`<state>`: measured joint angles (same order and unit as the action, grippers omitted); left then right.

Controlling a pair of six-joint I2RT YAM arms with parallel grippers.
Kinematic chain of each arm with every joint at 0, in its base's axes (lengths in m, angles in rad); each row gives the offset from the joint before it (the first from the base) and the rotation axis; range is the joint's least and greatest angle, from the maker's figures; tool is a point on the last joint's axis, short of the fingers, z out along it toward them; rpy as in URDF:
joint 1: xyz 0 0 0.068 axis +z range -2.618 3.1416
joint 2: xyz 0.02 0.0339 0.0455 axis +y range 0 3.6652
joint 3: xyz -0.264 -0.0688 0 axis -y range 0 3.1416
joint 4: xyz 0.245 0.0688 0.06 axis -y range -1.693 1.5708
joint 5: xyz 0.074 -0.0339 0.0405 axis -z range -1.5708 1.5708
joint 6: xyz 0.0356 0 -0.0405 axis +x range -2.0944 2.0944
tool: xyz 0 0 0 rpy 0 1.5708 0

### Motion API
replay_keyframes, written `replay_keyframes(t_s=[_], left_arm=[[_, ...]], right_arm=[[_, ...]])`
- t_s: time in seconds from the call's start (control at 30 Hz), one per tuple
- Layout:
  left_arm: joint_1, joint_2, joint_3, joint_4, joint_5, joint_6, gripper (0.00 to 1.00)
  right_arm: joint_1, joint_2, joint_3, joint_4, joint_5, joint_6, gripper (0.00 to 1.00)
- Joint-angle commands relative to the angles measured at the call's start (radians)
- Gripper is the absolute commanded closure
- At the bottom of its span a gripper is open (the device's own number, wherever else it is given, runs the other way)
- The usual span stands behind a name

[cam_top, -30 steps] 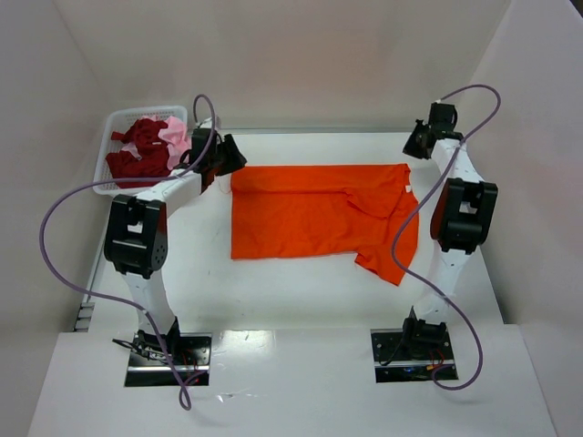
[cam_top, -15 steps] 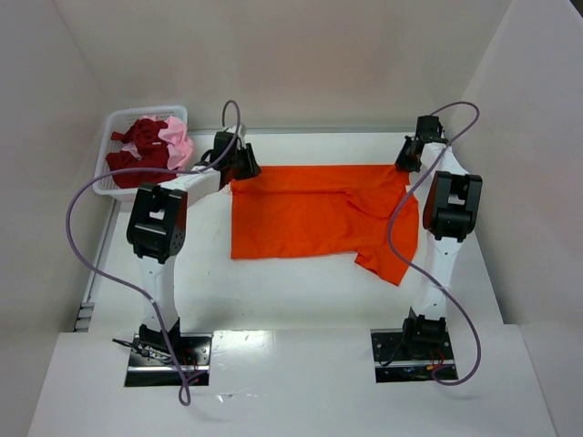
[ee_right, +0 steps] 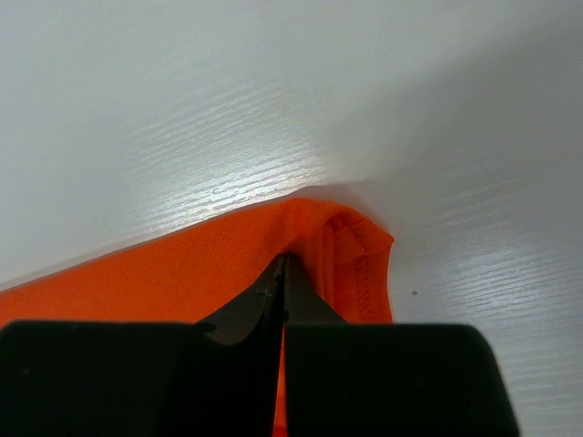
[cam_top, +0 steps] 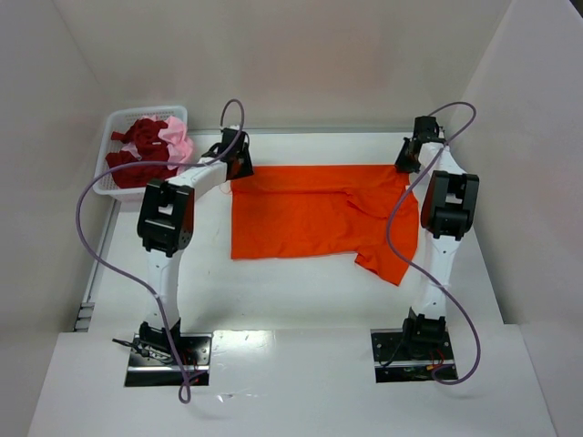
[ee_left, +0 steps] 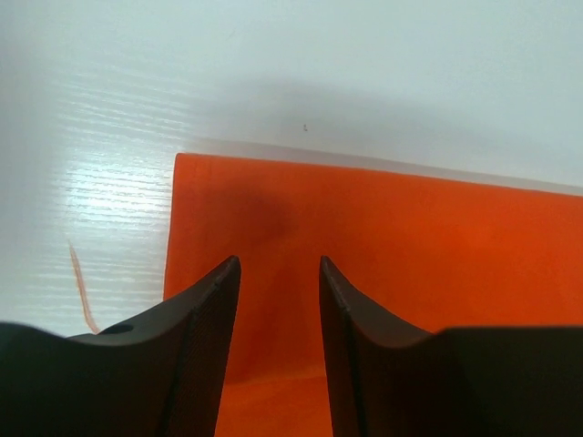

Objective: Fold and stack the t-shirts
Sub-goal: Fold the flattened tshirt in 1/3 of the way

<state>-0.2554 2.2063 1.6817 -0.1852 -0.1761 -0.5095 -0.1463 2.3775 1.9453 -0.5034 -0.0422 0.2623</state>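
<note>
An orange t-shirt [cam_top: 314, 214] lies spread flat on the white table, with one sleeve sticking out at its near right. My left gripper [cam_top: 239, 167] is at its far left corner. In the left wrist view that gripper [ee_left: 278, 261] stands open, its fingers low over the orange cloth [ee_left: 410, 237] just inside the corner. My right gripper [cam_top: 407, 164] is at the far right corner. In the right wrist view it [ee_right: 284, 257] is shut on a bunched fold of the orange t-shirt [ee_right: 182, 273]. Dark red t-shirts [cam_top: 137, 153] and a pale pink one [cam_top: 179, 141] lie crumpled in the basket.
A white mesh basket [cam_top: 117, 114] stands at the table's far left corner, beside the left arm. White walls close in the table at the back and both sides. Purple cables loop from each arm over the table.
The left arm swung right and brought its gripper down onto the shirt's far left corner. The right gripper came down to the far right corner and closed on the cloth.
</note>
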Motion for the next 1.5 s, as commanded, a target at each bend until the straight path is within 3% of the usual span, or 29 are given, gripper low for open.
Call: replay_keyframes(t_s=[0.0, 0.9, 1.17, 1.23, 1.27, 1.3, 1.37, 1.47], left_arm=[[-0.016, 0.045, 0.072, -0.065, -0.068, -0.014, 0.51], [-0.007, 0.254, 0.450, -0.295, -0.091, -0.014, 0.48], [-0.007, 0.267, 0.492, -0.336, -0.105, -0.014, 0.46], [-0.007, 0.218, 0.455, -0.297, -0.120, -0.014, 0.54], [-0.007, 0.201, 0.440, -0.296, -0.135, -0.014, 0.62], [-0.007, 0.184, 0.429, -0.281, -0.160, -0.014, 0.84], [-0.016, 0.147, 0.411, -0.272, -0.180, -0.014, 0.98], [-0.016, 0.099, 0.359, -0.238, -0.209, -0.004, 1.00]], right_arm=[[0.019, 0.011, 0.038, -0.034, 0.041, -0.021, 0.97], [0.037, 0.117, 0.251, -0.107, 0.108, -0.041, 0.96], [0.037, 0.135, 0.280, -0.118, 0.099, -0.041, 0.96], [0.037, 0.126, 0.280, -0.127, 0.088, -0.041, 0.96], [0.037, 0.126, 0.280, -0.127, 0.088, -0.041, 0.96], [0.037, 0.126, 0.271, -0.127, 0.088, -0.041, 0.96], [0.037, 0.115, 0.271, -0.127, 0.088, -0.041, 0.96], [0.037, 0.095, 0.262, -0.127, 0.088, -0.041, 0.96]])
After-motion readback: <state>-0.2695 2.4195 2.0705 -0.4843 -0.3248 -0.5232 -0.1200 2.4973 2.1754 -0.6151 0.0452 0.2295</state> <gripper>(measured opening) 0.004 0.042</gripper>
